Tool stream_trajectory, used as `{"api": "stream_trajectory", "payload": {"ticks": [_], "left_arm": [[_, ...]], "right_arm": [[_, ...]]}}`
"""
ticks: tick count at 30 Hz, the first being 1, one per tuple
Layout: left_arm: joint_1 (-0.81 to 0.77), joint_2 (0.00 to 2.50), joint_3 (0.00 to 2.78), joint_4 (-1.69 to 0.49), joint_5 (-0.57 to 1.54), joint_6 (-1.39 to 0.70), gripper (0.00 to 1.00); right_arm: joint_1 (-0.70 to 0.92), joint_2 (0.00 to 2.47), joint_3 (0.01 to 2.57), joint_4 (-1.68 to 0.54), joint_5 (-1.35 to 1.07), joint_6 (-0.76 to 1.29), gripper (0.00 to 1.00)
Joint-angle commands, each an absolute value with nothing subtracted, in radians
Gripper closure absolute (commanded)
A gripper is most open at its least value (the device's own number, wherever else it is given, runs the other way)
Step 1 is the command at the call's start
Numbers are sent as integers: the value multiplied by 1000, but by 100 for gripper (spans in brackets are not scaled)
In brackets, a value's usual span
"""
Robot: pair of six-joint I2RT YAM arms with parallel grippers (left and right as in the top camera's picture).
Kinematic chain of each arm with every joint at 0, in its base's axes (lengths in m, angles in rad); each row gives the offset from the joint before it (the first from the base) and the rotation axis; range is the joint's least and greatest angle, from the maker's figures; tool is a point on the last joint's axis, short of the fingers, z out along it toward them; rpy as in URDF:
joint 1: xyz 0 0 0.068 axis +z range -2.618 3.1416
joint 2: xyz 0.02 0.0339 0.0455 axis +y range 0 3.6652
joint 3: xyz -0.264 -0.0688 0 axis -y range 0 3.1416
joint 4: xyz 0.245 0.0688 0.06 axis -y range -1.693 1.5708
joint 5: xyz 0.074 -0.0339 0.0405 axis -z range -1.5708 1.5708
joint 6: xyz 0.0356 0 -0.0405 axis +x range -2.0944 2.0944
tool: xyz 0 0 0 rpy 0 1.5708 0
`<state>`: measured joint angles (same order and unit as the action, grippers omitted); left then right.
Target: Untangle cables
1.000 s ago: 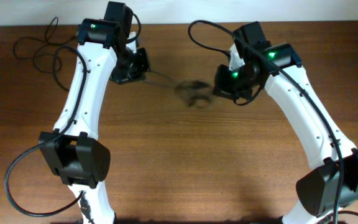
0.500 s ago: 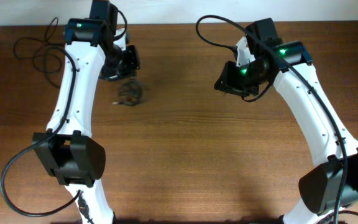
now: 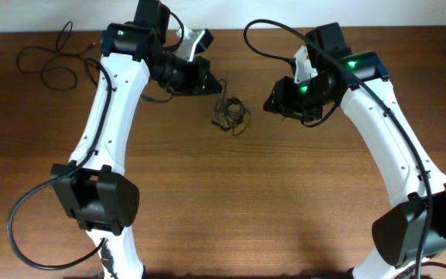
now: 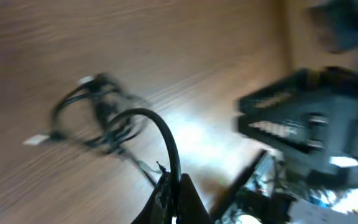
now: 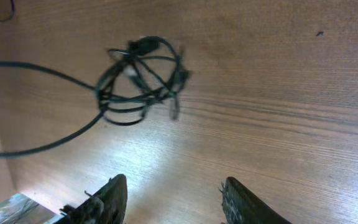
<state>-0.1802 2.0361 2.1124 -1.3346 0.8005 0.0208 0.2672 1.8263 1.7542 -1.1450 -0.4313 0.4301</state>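
The cables hang as a small tangled bundle of thin black cords above the wooden table, between my two grippers. My left gripper sits just up-left of the bundle. In the left wrist view my left gripper is shut on one black strand that arcs over to the bundle. My right gripper hangs to the right of the bundle. Seen from the right wrist, my right gripper stands open with nothing between its fingers, and the bundle hangs ahead of it, apart from it.
More loose thin black cords lie at the table's far left corner. A thicker black arm cable loops above the right arm. The white wall edge runs along the back of the table.
My right gripper has opened and let go of the bundle. My left gripper swung left with the cables trailing, then back right, so the bundle now hangs near the middle.
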Motion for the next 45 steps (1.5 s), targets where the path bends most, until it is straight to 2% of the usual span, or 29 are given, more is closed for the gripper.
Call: {"api": "stream_trajectory", "payload": {"ticks": [1, 5, 13, 17, 22, 25, 29, 32, 33, 37, 38, 45], "left_arm": [[-174, 2016, 2128, -1321, 996, 81, 100], [-184, 2016, 2128, -1322, 1029, 80, 100], [-179, 2016, 2128, -1322, 1262, 80, 100], [-179, 2016, 2128, -1332, 1280, 80, 100], [-178, 2016, 2128, -1348, 1298, 81, 100], [-178, 2016, 2128, -1349, 1267, 81, 100], [-171, 2016, 2128, -1390, 960, 31, 100], [-157, 2016, 2128, -1427, 559, -136, 100], [-147, 2016, 2128, -1439, 319, -219, 100], [-147, 2016, 2128, -1467, -64, -389, 100], [-147, 2016, 2128, -1472, -117, -418, 100], [-148, 2016, 2128, -1470, -110, -419, 100]], "right_arm": [[306, 1853, 1754, -1142, -418, 420, 50], [346, 1855, 1754, -1117, -406, 415, 48], [354, 1864, 1742, -1116, -301, 422, 48], [354, 1877, 1723, -1113, -239, 422, 49], [352, 1888, 1706, -1110, -189, 424, 75], [352, 1894, 1706, -1116, -118, 446, 96], [352, 1894, 1706, -1177, 59, 580, 96], [352, 1894, 1706, -1198, 91, 628, 96], [352, 1894, 1706, -1199, 91, 631, 96], [352, 1894, 1706, -1208, 91, 638, 96], [352, 1894, 1706, -1209, 86, 637, 96], [352, 1894, 1706, -1213, 72, 637, 96]]}}
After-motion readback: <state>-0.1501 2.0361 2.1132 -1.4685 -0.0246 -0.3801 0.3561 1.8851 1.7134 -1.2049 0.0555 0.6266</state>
